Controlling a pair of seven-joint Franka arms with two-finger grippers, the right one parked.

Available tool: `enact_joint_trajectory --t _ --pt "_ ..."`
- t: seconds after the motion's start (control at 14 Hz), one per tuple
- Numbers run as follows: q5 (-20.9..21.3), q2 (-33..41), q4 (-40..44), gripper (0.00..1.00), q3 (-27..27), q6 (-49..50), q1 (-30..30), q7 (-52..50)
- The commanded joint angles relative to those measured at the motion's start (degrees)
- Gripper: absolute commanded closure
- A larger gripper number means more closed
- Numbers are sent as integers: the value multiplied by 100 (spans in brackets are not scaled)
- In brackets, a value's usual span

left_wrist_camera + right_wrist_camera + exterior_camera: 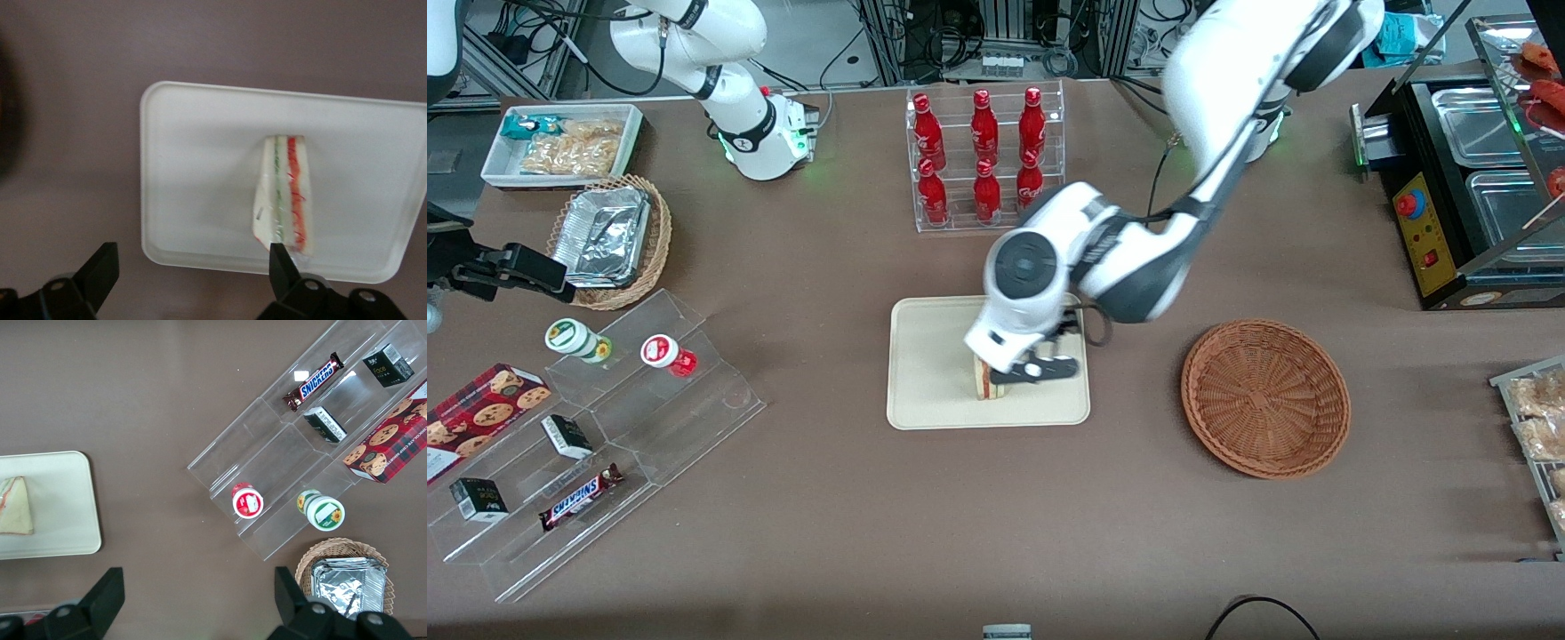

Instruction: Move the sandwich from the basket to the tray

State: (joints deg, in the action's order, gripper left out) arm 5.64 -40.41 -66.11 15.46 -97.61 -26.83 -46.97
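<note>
Nearest to the front camera, toward the parked arm's end of the table: a stepped clear acrylic display (596,444) carrying a Snickers bar (580,497), two small dark boxes (567,436) and two capped cups, one with a red lid (662,351), one with a green lid (569,336). Beside it lies a red cookie box (480,411).

Mid-table: the cream tray (929,373), flat and rectangular with rounded corners. On it rests the sandwich (987,385), a wrapped wedge showing green and red filling stripes, sitting near the middle of the tray, clear of the rim. The left gripper (1040,366) hangs over the tray well above the sandwich. In the wrist view its black fingers (283,262) stand wide apart with nothing between them, the sandwich (285,195) lying free on the tray (200,180) beneath.

Beside the tray, toward the working arm's end: the reddish-brown round wicker basket (1265,398), holding nothing.

Farther from the front camera: a clear rack of red bottles (984,156), six visible in two tiers. Toward the parked arm's end, a tan wicker basket with foil trays (609,240), and a white bin of snacks (565,144) farther still. At the working arm's end stands a black food warmer (1463,187) with steel pans.
</note>
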Motion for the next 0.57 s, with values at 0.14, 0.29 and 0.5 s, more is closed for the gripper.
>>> enact_joint_trajectory --t 0.14,0.29,0.5 --pt "-11 1497 -1893 1 54 119 1265 1511" --pt "-11 2051 -2535 0 45 128 1740 2154" --pt "-11 2677 -2828 1 45 591 2286 2910"
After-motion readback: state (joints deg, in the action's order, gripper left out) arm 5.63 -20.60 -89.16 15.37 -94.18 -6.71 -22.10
